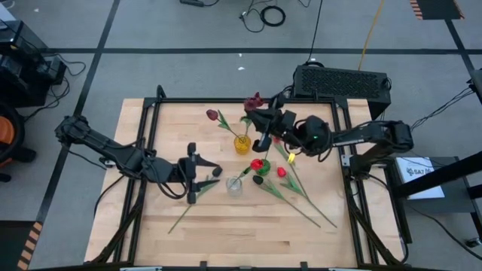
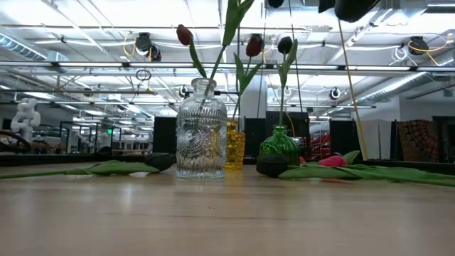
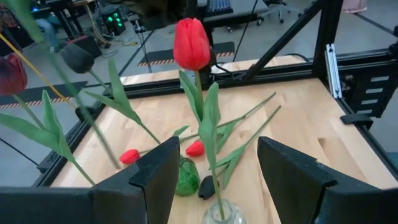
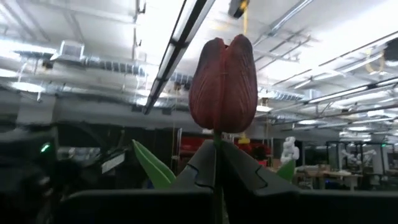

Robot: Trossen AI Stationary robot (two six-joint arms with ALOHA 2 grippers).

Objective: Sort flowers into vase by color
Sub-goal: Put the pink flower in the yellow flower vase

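The right hand [image 4: 217,165] is clamped tight on the stem of a dark maroon tulip [image 4: 223,84], just under the head, which stands straight up above the closed fingers. In the high view this right hand [image 1: 265,128] hangs above the yellow vase [image 1: 242,144], a little to the vase's far right, so the held stem's long axis runs roughly vertical, the free end pointing down toward the tabletop [image 1: 226,226]. The coming move likely turns on this: the stem tip has to line up over a vase mouth, and the yellow vase, already carrying maroon heads, lies just beside and below the right hand.

The left hand [image 1: 197,175] sits on the near left of the yellow vase, fingers spread wide and empty, above and just left of the clear glass vase [image 2: 202,131] with its red tulip [image 3: 191,43]. The green vase [image 2: 279,146] stands right of the yellow one in the low view. More tulips lie flat on the tabletop on the yellow vase's near right, with two red heads [image 3: 195,148] among them.

A white label at the tabletop's right edge is too small to read.
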